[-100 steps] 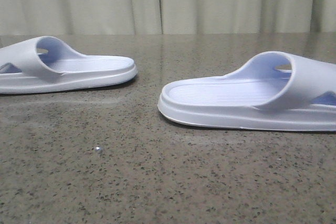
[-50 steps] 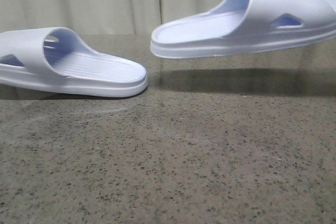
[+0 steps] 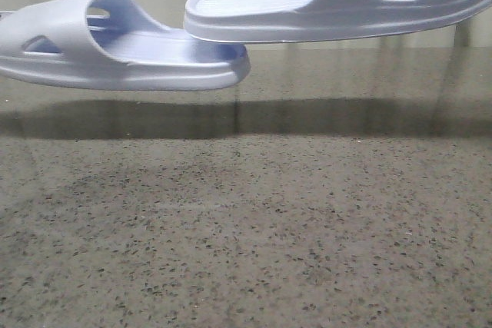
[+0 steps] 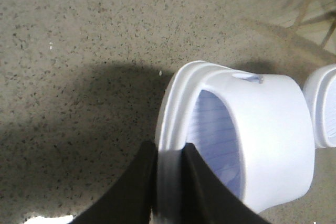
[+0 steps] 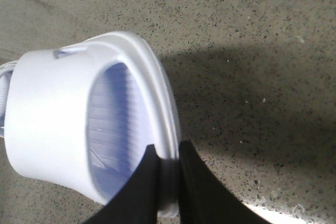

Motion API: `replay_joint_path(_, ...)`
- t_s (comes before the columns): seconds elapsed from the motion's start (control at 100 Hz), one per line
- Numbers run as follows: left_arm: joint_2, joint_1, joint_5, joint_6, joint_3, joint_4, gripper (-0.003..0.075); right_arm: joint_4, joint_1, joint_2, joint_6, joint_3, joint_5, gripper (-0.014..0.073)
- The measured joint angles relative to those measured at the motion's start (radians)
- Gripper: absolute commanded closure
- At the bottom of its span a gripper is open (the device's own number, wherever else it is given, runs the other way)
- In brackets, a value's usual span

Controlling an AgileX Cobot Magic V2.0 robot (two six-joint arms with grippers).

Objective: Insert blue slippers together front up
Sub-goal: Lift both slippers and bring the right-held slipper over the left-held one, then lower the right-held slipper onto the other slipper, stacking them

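Slippers, two pale blue moulded foam slides, are hanging above the speckled stone desk (image 3: 246, 228), still unjoined: left end effector (image 4: 169, 182) is pinching the left slide (image 3: 115, 48), right end effector (image 5: 169, 179) the right slide (image 3: 330, 5), heels beginning to overlap.

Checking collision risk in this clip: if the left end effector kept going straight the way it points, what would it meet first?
The left end effector, shut on the left slipper, points down at the speckled tabletop; beyond the slipper it holds, it would likely meet the table first, though depth is unclear.

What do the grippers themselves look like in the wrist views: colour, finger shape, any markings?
Both the left gripper and right gripper show two plain matte black fingers, broad at the base and tapering to the tips. No markings, cables or pads are visible. The arms are out of frame.
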Motion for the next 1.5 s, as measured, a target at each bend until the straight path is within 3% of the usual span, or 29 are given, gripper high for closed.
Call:
replay_joint_path(0.49,0.000,0.000,0.001,0.007,0.000,-0.016,0.0704,0.076,0.007,0.097,-0.090,0.000,0.002,0.0684)
replay_joint_path(0.99,0.000,0.000,0.001,0.018,0.000,-0.031,0.0704,0.167,0.187,0.221,-0.179,-0.002,-0.122,0.0684)
replay_joint_path(1.5,0.000,0.002,-0.010,0.020,0.000,-0.044,0.0704,0.330,0.286,0.409,-0.332,-0.018,-0.153,0.0684)
